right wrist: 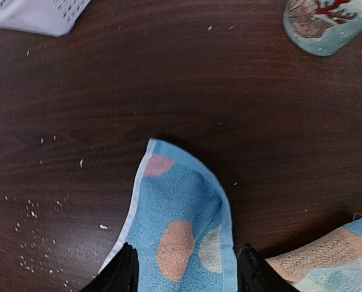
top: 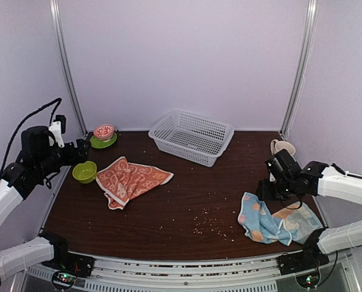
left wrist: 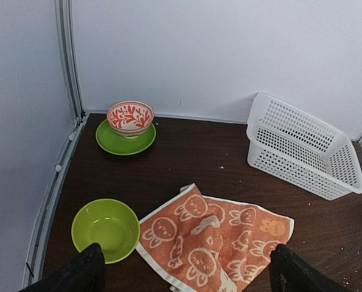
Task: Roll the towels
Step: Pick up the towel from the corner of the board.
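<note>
Table (top: 187,201) of dark wood holds a white basket (top: 191,137) at far centre. Orange towel (top: 131,178) lies rumpled at left, near the wide-spread left gripper (left wrist: 184,271). Blue towel (top: 260,220) lies near right. The right gripper (right wrist: 187,274) straddles its corner; I cannot tell whether it grips.

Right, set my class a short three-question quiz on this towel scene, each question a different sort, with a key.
1. True or false: the orange towel lies in the basket.
2. The right fingers straddle a corner of: A the orange towel, B the blue towel, C neither.
3. Fill in: the patterned bowl sits on a ___ plate.
Key: 1 false; 2 B; 3 green.
</note>
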Motion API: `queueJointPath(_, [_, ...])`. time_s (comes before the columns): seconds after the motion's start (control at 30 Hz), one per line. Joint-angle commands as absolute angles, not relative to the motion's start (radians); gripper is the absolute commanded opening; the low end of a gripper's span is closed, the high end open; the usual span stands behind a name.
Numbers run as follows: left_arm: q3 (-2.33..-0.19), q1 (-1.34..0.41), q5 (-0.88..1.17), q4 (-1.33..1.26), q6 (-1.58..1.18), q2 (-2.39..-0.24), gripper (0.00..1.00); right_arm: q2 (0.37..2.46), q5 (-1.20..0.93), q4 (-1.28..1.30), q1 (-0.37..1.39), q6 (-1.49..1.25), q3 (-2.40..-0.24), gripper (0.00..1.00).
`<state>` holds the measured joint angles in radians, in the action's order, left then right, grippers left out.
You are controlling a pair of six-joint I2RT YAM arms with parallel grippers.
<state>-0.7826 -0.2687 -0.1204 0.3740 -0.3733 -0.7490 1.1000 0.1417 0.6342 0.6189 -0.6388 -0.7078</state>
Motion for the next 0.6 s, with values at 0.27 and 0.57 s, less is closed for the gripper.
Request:
queueJointPath(0.27, [-0.831,-0.261,-0.103,0.393,-0.38,-0.777,0.94,1.303,0.009,0.55,0.688,-0.737,-0.654,0.4])
queueJointPath(0.57, [-0.836,-0.261,-0.11,0.404,-0.378,-0.774,0.94,1.175,0.033,0.597,0.748,-0.679,-0.897,0.0])
